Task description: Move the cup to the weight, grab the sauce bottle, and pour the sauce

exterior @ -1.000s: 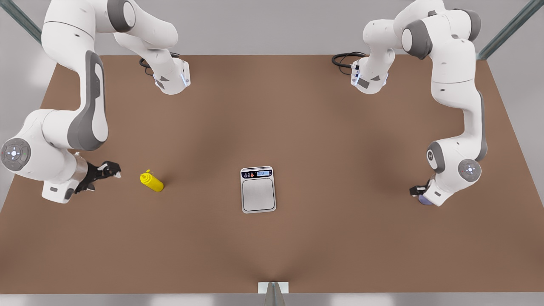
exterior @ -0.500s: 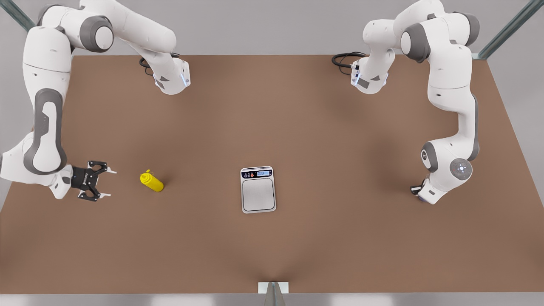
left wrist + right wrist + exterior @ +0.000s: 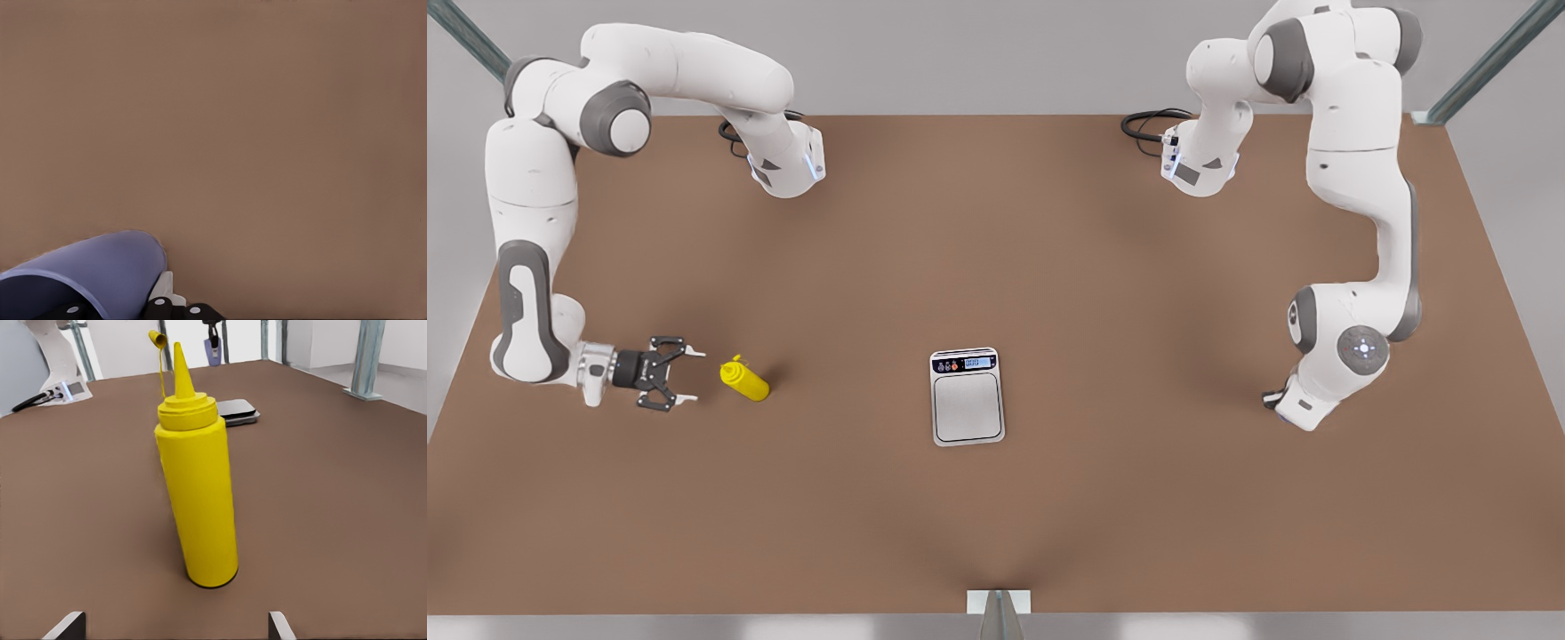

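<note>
The yellow sauce bottle [image 3: 744,380] stands upright on the brown table at the front view's left, its tethered cap hanging off the nozzle [image 3: 197,493]. My right gripper [image 3: 691,377] is open, level with the bottle and just short of it, with one fingertip [image 3: 67,625] on each side. The scale [image 3: 967,397] lies bare at the table's middle [image 3: 237,410]. At the front view's right, my left gripper [image 3: 1276,402] sits low, mostly hidden by its wrist. It is shut on the lavender cup [image 3: 87,273], which shows far off in the right wrist view [image 3: 213,352].
Black cables [image 3: 1149,122] lie by the two arm bases at the back of the table. A small metal post [image 3: 999,612] stands at the front edge. Open table lies between the scale and my left gripper.
My right gripper has turned to face the bottle and moved closer to it. My left arm has shifted toward the scale, carrying the cup.
</note>
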Controlling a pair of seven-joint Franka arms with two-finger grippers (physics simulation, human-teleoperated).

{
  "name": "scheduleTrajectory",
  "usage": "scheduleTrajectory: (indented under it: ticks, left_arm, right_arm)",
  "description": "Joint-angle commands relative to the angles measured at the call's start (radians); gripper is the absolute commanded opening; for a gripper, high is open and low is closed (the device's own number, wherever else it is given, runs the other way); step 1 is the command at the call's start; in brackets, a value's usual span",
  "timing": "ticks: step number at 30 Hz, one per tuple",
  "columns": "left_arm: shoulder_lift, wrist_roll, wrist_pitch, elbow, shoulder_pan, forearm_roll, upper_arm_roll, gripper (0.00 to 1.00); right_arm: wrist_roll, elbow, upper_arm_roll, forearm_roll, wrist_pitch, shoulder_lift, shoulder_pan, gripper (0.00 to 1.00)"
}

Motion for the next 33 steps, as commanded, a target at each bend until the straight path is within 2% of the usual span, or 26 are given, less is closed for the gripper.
scheduleTrajectory:
  ticks: [1,4,6,9,14,16,20,23,27,30,33]
  left_arm:
    - [0.001,-0.015,0.003,0.002,-0.012,-0.101,-0.002,0.21]
    - [-0.011,-0.193,-0.005,0.008,-0.039,-0.101,-0.087,0.21]
    - [-0.010,-0.319,-0.005,0.012,-0.120,-0.101,-0.090,0.21]
    - [0.016,-0.578,-0.007,0.080,-0.282,-0.101,-0.091,0.21]
    - [0.124,-0.827,-0.086,0.284,-0.406,-0.101,-0.110,0.21]
    - [0.200,-0.884,-0.201,0.431,-0.418,-0.101,-0.131,0.21]
    - [0.259,-0.977,-0.214,0.529,-0.473,-0.101,-0.168,0.21]
    - [0.395,-1.088,-0.269,0.756,-0.503,-0.097,-0.168,0.21]
    - [0.427,-1.169,-0.258,0.815,-0.520,-0.097,-0.168,0.21]
    - [0.501,-1.252,-0.254,0.911,-0.526,-0.098,-0.168,0.21]
    - [0.527,-1.252,-0.238,0.931,-0.527,-0.097,-0.179,0.21]
  right_arm:
    - [0.000,-0.013,-0.001,0.010,0.000,-0.009,0.000,1.00]
    - [0.000,-0.163,-0.001,0.111,0.108,-0.091,-0.030,1.00]
    - [0.000,-0.200,-0.001,0.139,0.151,-0.112,-0.033,1.00]
    - [-0.005,-0.200,0.019,0.162,0.188,-0.104,-0.013,1.00]
    - [-0.005,-0.205,0.026,0.162,0.189,-0.103,0.032,1.00]
    - [-0.005,-0.207,0.026,0.164,0.194,-0.100,0.046,1.00]
    - [-0.006,-0.200,0.026,0.210,0.203,-0.080,0.092,1.00]
    - [-0.005,-0.197,0.026,0.225,0.203,-0.068,0.118,1.00]
    - [-0.006,-0.193,0.026,0.245,0.204,-0.063,0.133,1.00]
    - [-0.006,-0.188,0.026,0.246,0.203,-0.060,0.133,1.00]
    - [-0.006,-0.188,0.026,0.246,0.203,-0.058,0.133,1.00]
